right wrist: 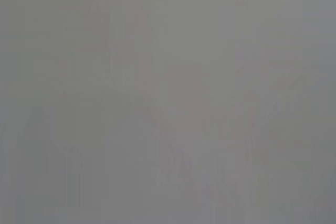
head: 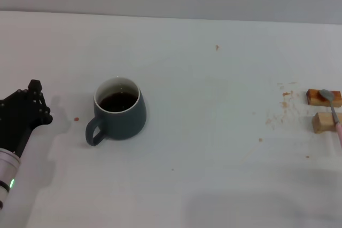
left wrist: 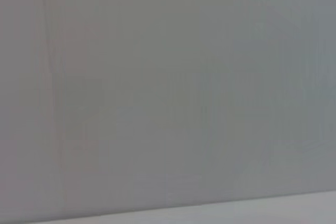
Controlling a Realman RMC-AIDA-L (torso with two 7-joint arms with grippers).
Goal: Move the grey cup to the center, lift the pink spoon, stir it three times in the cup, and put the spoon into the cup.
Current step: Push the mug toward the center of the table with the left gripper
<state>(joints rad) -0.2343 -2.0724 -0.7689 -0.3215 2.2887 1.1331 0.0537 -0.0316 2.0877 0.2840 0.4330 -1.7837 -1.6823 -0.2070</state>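
A wide white surface [head: 214, 132] fills the head view. The robot's black left hand [head: 33, 102] sits near the surface's left edge; whether it is released or clenched cannot be told. Just beside it stands a squat dark blue-grey ceramic cup [head: 118, 110] holding dark brown liquid, nothing between them. At the right edge, two small tan wooden blocks [head: 324, 109] carry a thin pink-handled spoon [head: 333, 111]. Brown specks [head: 278, 116] lie nearby. No writing is readable. The right hand is out of sight.
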